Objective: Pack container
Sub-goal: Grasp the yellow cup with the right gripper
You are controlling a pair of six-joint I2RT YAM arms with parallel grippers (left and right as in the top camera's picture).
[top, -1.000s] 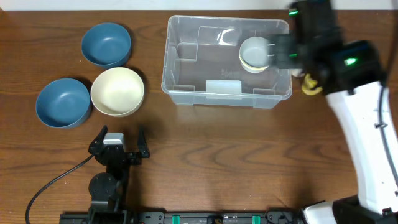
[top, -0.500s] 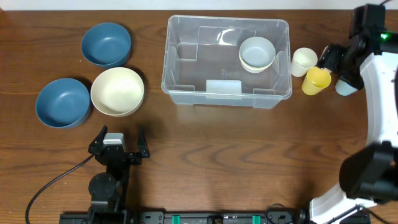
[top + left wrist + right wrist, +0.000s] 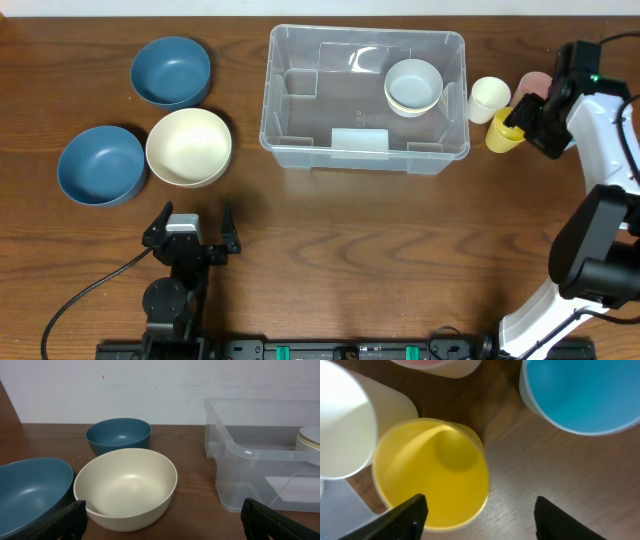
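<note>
Two-fingered right hand spread wide, empty, above yellow cup at frame right. Container upper centre on tabletop, just left of that hand, long axis left-to-right; left hand farther off, lower left.

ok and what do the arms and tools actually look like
The right arm has smooth white shells, black joints and a small green light near the wrist. The left arm is mostly black and blocky, with a black cable looping away. The left tool and right tool have black fingers.
</note>
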